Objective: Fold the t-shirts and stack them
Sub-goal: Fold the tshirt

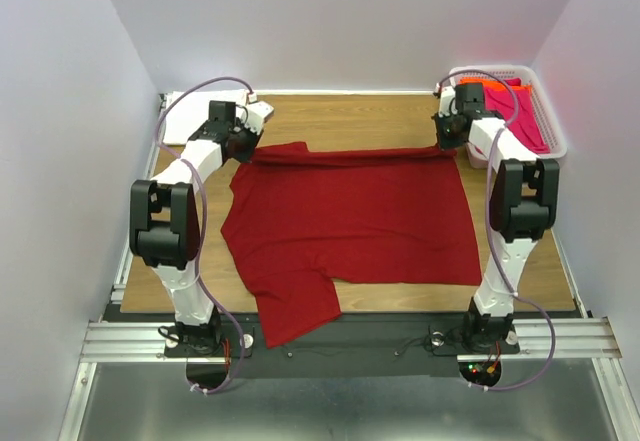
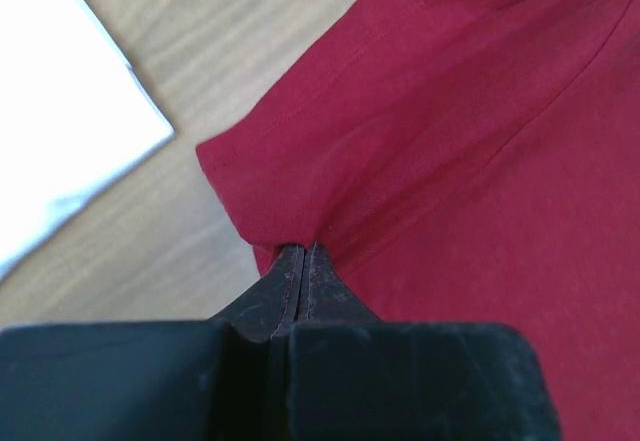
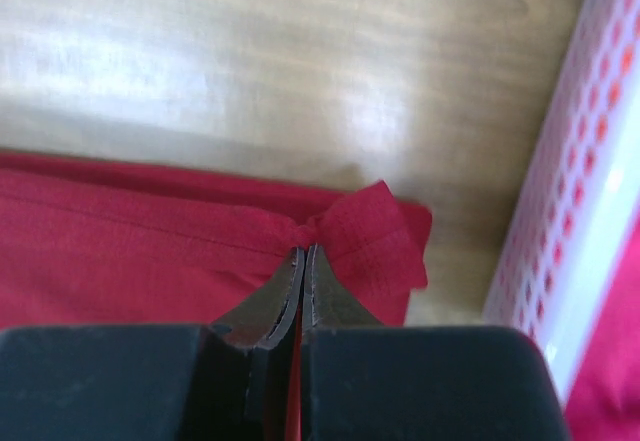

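Observation:
A large dark red t-shirt lies spread over the wooden table, one sleeve hanging over the near edge. My left gripper is shut on its far left corner; in the left wrist view the cloth bunches at the pinched tips. Shut on the far right corner is my right gripper, with the red corner fanning out past its tips. The far edge runs taut between both grippers. A white t-shirt lies folded at the far left, and it also shows in the left wrist view.
A white lattice basket stands at the far right corner, holding pink and orange shirts; its wall is close beside my right gripper. White walls enclose the table on three sides.

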Robot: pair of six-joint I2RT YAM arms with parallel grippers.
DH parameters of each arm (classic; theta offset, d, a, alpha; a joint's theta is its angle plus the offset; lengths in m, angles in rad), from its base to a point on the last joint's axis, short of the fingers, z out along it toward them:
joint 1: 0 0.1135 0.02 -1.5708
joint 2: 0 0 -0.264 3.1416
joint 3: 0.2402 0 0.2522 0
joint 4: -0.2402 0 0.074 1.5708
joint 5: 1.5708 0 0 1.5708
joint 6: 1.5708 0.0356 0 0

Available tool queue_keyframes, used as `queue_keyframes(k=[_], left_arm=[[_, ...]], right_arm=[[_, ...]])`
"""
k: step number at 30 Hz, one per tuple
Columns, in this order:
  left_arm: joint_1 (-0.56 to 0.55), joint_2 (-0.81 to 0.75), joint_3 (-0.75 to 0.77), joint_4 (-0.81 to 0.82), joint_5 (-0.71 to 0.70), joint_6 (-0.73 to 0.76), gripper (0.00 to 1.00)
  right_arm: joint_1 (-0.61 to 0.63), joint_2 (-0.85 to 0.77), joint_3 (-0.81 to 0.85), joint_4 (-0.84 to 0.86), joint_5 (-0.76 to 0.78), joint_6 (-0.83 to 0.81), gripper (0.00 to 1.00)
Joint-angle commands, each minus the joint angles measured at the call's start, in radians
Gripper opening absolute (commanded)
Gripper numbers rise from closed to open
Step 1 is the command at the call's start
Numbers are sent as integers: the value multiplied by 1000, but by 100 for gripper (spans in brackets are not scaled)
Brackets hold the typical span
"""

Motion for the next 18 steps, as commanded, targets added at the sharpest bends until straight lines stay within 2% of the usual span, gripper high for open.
queue_keyframes(k=[1,3,10,12,13,14,15,16,18], left_arm=[[7,-112,-79,51,5,37,0],[7,-135,-165,63,9,42,0],[-8,-124,-279,66,1,59,1],[-8,-114,-273,39,-1,72,20],[-5,-110,-254,-10,12,89,30],[1,-118,-245,-30,28,114,51],[9,-126,-237,-44,63,117,60],[25,-133,-211,-67,77,120,65],[33,-140,-167,-92,96,108,66]], right_arm=[[-28,-129,-89,55,-14,-49,1],[-28,-149,-153,72,-14,-70,1],[-28,-109,-232,92,-4,-110,1],[-28,-102,-236,91,-1,-118,1],[-28,-108,-241,89,5,-121,19],[-28,-121,-255,86,2,-125,30],[-28,-135,-262,86,-3,-130,41],[-28,-152,-268,86,-12,-133,57],[-28,-197,-265,83,-33,-133,63]])
